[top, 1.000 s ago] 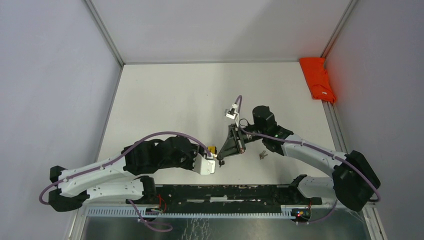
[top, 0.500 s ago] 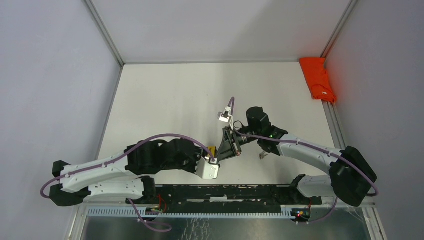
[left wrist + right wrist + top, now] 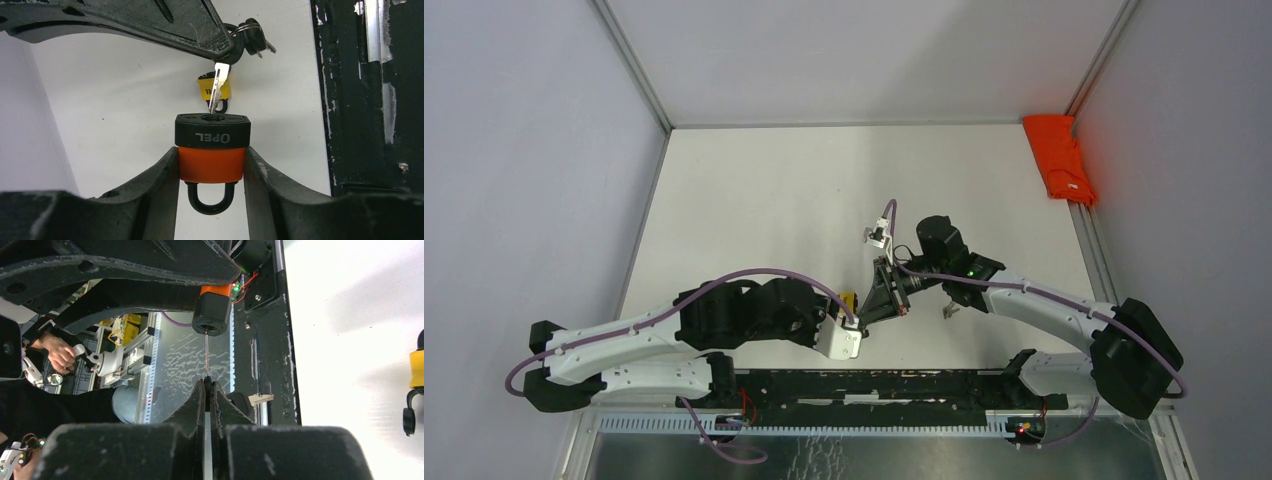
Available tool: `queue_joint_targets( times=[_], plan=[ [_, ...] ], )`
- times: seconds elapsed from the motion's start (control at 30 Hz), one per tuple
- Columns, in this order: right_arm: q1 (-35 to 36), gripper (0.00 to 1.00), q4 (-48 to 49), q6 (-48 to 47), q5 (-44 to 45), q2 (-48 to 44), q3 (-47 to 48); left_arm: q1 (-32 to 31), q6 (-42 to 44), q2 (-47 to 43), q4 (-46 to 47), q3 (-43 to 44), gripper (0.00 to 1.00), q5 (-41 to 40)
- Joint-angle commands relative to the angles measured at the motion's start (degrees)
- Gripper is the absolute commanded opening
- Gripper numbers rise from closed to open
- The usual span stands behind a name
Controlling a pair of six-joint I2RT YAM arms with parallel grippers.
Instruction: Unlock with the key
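Key insertion is judged in hand: orange padlock [image 3: 212,150] is clamped between the jaws of the left gripper [image 3: 212,161] over the near edge of the desk [image 3: 754,200], key [image 3: 217,90] is pinched in the near-shut jaws of the right gripper [image 3: 207,385] with its tip at the keyway [image 3: 215,118]; next, the blade should be kept square, pushed home, then turned.
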Motion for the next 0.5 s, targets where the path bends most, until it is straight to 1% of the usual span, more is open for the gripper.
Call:
queue_joint_targets(
  times=[0.0, 0.47],
  plan=[
    [0.2, 0.0, 0.08, -1.58, 1.49, -0.99, 1.63, -0.43, 1.27, -0.27, 2.18, 2.01, 0.02, 0.54],
    [0.2, 0.0, 0.97, -0.76, 1.57, 0.68, 3.34, -0.59, 0.9, 0.4, 2.79, 2.35, 0.02, 1.51]
  ],
)
